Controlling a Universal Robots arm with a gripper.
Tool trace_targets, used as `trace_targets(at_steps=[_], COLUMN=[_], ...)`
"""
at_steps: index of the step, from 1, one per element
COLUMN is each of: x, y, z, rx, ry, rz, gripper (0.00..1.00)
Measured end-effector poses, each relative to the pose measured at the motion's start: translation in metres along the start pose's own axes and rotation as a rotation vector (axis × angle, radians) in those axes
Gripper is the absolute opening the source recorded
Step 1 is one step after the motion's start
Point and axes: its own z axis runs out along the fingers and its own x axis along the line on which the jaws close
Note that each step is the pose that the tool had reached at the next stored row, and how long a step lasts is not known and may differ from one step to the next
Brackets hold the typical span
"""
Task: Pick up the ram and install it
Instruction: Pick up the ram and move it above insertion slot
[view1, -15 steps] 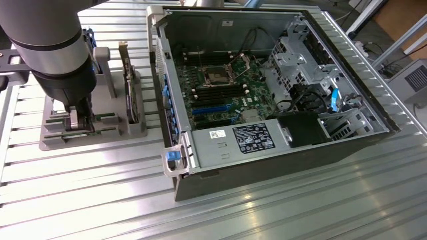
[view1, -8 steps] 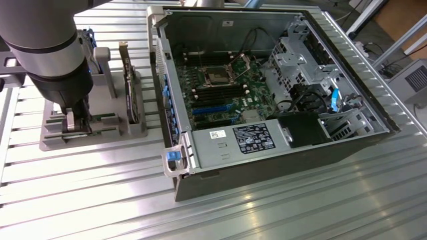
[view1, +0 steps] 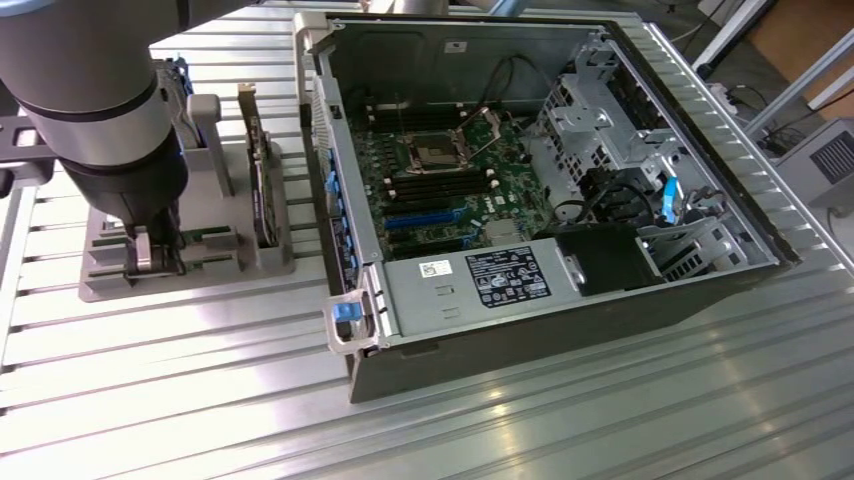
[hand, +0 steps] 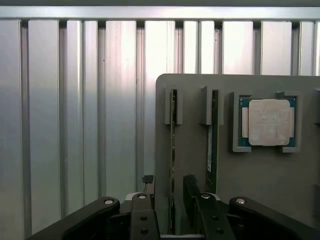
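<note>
The ram (hand: 172, 145) is a slim green stick standing on edge in a slot of the grey holder (hand: 195, 150). My gripper (hand: 170, 189) is low over the holder, open, with one black finger on each side of the stick's near end and a small gap to each. In the exterior view my gripper (view1: 154, 262) reaches down into the holder (view1: 100, 285) at that view's left, beside the open computer case (view1: 667, 140). A second green stick (hand: 212, 140) stands in the neighbouring slot. The motherboard's dark memory slots (view1: 430, 186) lie inside the case.
A square silver CPU chip (hand: 270, 122) sits in a recess of the holder. A brown-edged expansion card (view1: 267, 190) stands upright at the holder's side nearest the case. The case's wall (view1: 327, 180) rises close to the holder. All rests on a ribbed metal table (view1: 200, 400).
</note>
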Motion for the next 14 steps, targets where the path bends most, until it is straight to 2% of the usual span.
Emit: trace_targets(at_steps=[2, 5, 10, 14], x=[0.0002, 0.0002, 0.0001, 0.0001], y=[0.0000, 0.0003, 0.0069, 0.0069], z=[0.0011, 0.0027, 0.0058, 0.0082], rx=[-0.0002, 0.0006, 0.0006, 0.0005], ry=[0.0005, 0.0023, 0.0021, 0.0021], rz=[-0.009, -0.053, -0.054, -0.055], gripper=[0.36, 0.36, 0.36, 0.36])
